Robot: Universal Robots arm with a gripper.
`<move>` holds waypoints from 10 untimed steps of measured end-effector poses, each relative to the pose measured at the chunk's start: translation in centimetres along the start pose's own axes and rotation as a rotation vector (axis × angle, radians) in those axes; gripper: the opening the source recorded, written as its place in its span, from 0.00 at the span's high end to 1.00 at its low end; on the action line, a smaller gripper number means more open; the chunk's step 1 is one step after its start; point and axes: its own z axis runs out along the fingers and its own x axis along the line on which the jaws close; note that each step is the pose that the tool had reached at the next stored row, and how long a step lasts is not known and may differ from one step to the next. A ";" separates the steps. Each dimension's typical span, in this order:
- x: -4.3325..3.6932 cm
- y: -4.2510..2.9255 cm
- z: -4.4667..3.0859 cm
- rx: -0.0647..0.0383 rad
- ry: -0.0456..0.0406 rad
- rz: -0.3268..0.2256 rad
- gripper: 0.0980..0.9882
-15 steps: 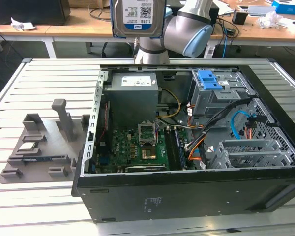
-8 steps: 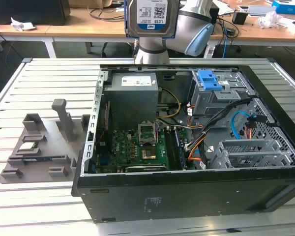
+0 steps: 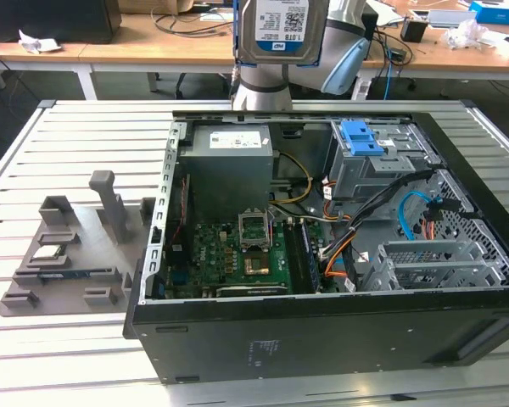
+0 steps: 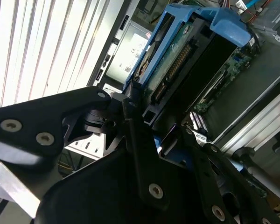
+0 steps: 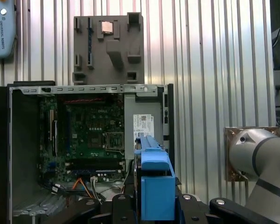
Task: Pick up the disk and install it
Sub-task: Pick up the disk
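A grey moulded plastic fixture tray point(image 3: 89, 227) lies toward the exterior view's left on the pale slatted metal tabletop point(image 3: 68, 136), with a small square processor chip point(image 3: 49, 252) in one of its recesses. Just beside it, toward the right, stands the open black computer case point(image 3: 322, 339). Inside the case, a grey power-supply box with a white label point(image 3: 229, 161) sits at the far side, and a green motherboard point(image 3: 237, 254) lies nearer the camera.

The disk point(image 3: 282, 25) hangs well above the far edge of the case, clear of everything inside, in front of the silver robot arm point(image 3: 263, 89). It is a flat rectangular silver hard drive, and its white-and-blue barcode label faces the exterior camera. A blue plastic carrier runs down both of its long sides.

In the second wrist view the disk point(image 4: 177, 51) shows its green circuit-board underside inside the blue frame. The black gripper point(image 4: 147, 114) is closed on its near end. In the first wrist view the carrier point(image 5: 156, 186) is seen edge-on as a blue block, with the gripper point(image 5: 156, 207) clamped against it from both sides.

Further toward the exterior view's right, a bare blue plastic latch piece point(image 3: 360, 137) tops a metal bay. A perforated silver drive cage point(image 3: 433, 263) fills the case's right end.
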 end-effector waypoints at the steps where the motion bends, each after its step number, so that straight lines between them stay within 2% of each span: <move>1: -0.02 -0.36 -0.02 0.000 0.0001 0.000 0.70; 5: -0.12 -2.13 -0.10 -0.001 0.0004 0.000 0.70; 10: -0.19 -3.49 -0.17 -0.001 0.0006 0.000 0.70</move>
